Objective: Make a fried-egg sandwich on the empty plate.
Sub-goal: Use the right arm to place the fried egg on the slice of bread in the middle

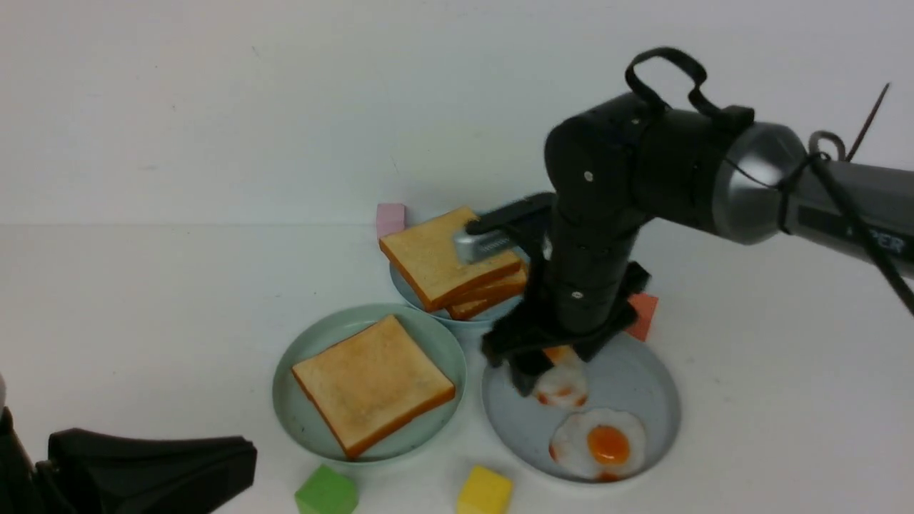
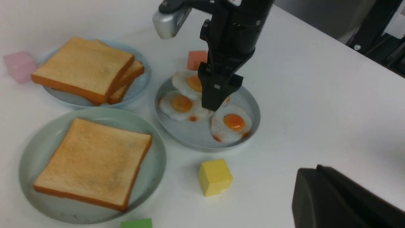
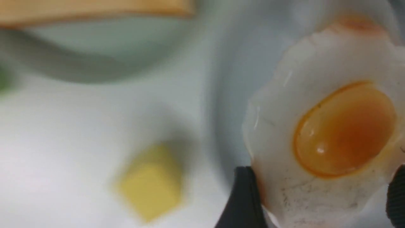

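Item: fried-egg sandwich, barely begun. Step in hand: fetching a fried egg [image 3: 316,126]. Your right fingers [image 3: 245,199] stood spread wide, low over the grey-blue plate [image 1: 635,385], gripping a fried egg. Your left fingers [image 1: 207,460] were closed, moving. Mint plate [image 1: 428,339]: just left of the grey-blue one, clear of the fingers, carrying one toast slice [image 1: 373,382]. Next move, likely: carry the egg over, lay it on that toast.
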